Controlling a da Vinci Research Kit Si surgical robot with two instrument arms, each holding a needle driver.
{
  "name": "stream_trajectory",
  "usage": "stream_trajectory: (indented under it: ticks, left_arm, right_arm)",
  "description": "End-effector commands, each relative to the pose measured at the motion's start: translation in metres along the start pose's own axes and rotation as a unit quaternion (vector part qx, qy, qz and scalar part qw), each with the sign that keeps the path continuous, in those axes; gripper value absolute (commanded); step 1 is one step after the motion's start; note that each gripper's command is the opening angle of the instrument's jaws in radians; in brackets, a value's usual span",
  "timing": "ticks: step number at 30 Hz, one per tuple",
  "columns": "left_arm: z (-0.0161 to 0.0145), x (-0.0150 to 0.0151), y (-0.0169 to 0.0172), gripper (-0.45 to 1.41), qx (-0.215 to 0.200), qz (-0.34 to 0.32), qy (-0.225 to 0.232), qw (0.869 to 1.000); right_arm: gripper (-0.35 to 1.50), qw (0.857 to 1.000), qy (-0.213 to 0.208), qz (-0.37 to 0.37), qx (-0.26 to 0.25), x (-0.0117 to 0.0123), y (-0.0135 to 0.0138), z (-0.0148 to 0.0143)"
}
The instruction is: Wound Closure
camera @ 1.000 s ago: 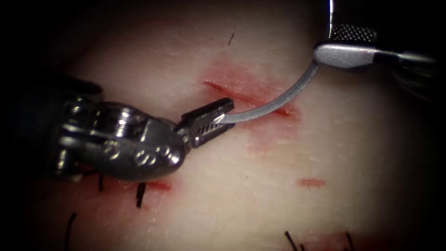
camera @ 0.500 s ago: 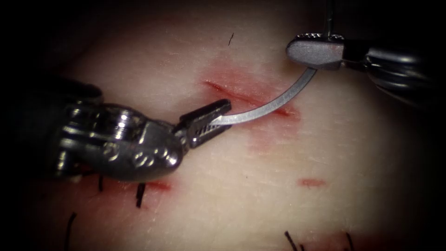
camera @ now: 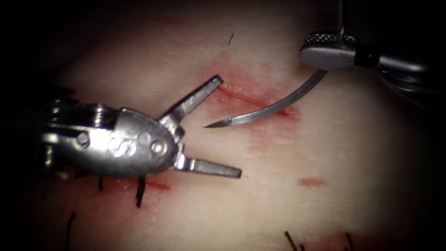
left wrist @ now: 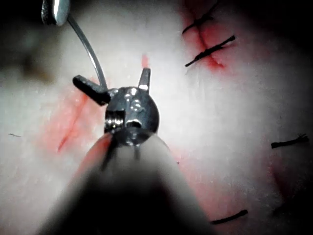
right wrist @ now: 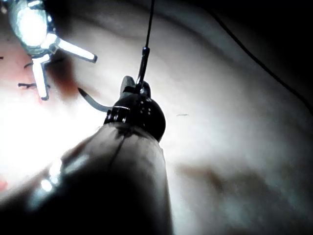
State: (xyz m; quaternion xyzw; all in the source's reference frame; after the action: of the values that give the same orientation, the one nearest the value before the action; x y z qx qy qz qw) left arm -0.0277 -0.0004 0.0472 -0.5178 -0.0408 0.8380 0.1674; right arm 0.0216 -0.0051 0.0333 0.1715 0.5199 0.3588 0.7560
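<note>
The curved needle (camera: 274,107) lies across the red cut (camera: 241,96) in the tissue (camera: 260,195), above the surface. Its bare point aims left, between the jaws of my left tool (camera: 226,128). Those jaws stand wide open and hold nothing. My right tool (camera: 312,50) is shut on the needle near its tail end, right of the cut. The thread (camera: 340,18) runs up from there. In the left wrist view the open left tool (left wrist: 117,83) sits beside the needle (left wrist: 90,54). The right wrist view has the right tool (right wrist: 134,90), the needle (right wrist: 93,103) and the thread (right wrist: 149,24).
Dark finished stitches (camera: 139,193) cross another red cut below the left tool, and more thread ends (camera: 292,241) stand at the bottom edge. A small red mark (camera: 311,182) lies right of centre. Several stitches (left wrist: 210,49) appear in the left wrist view.
The right jaws closed on the needle's tail end. Then the left jaws opened, let go of the needle's point and drew back a little to the left.
</note>
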Motion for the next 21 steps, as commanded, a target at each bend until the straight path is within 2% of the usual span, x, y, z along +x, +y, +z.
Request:
stream_trajectory:
  ticks: [1,4,10,18,21]
  left_arm:
    - [0.0007,-0.0001,0.0,1.04,-0.014,-0.015,-0.005,1.0]
    - [0.0011,0.0003,-0.0008,1.11,-0.046,-0.064,-0.043,0.996]
    - [0.0025,0.0007,-0.0024,1.11,-0.074,-0.146,-0.057,0.985]
    - [0.0048,0.001,-0.0038,1.09,-0.113,-0.202,-0.105,0.967]
    - [0.0055,0.0011,-0.0041,1.09,-0.121,-0.22,-0.11,0.962]
  right_arm:
    - [-0.35,1.0,0.002,-0.013,0.008,0.0003,0.0003,0.0007]
    - [-0.35,0.997,0.005,-0.059,0.048,0.0003,0.0003,0.0007]
    - [-0.35,0.985,0.017,-0.13,0.114,0.0004,-0.0001,0.0012]
    - [-0.35,0.967,0.05,-0.178,0.175,0.0004,-0.0012,0.002]
    - [-0.35,0.955,0.062,-0.213,0.195,0.0005,-0.0018,0.0023]
